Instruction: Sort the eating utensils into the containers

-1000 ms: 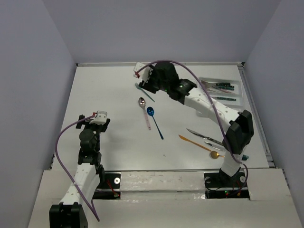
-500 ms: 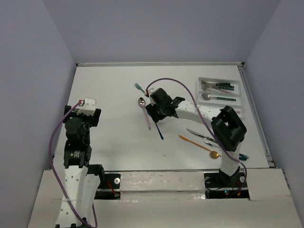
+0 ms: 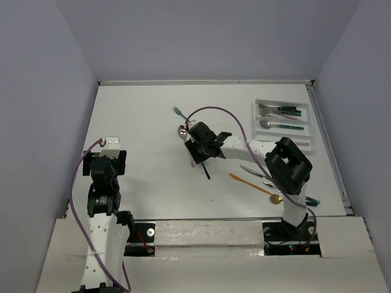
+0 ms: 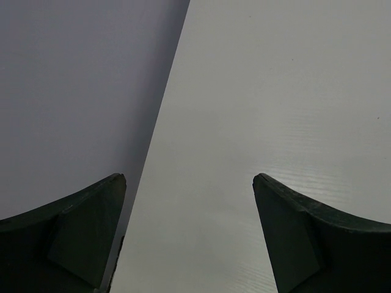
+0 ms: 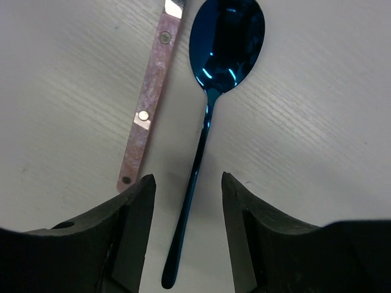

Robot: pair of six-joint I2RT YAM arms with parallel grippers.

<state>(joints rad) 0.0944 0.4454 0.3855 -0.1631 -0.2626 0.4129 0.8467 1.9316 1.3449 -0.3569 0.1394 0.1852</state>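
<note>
My right gripper (image 3: 198, 155) is open and low over the blue spoon (image 5: 208, 122). Its fingers (image 5: 137, 213) straddle the spoon's handle without touching it. The spoon's tail shows in the top view (image 3: 207, 173). A pink-handled spoon (image 5: 146, 116) lies just left of it, its head showing in the top view (image 3: 182, 129). The white cutlery tray (image 3: 256, 116) at the back right holds teal-handled forks (image 3: 280, 110) and a spoon (image 3: 281, 126). My left gripper (image 3: 107, 154) is open and empty near the table's left edge, over bare table in its own view (image 4: 189, 183).
A teal-handled utensil (image 3: 178, 112) lies behind the right gripper. A silver knife (image 3: 259, 173), an orange knife and a gold spoon (image 3: 253, 186) lie near the right arm's base. Grey walls enclose the table on the left, back and right.
The right arm swung from the back of the table down and forward over the blue spoon. The left arm drew back and left toward the table's edge.
</note>
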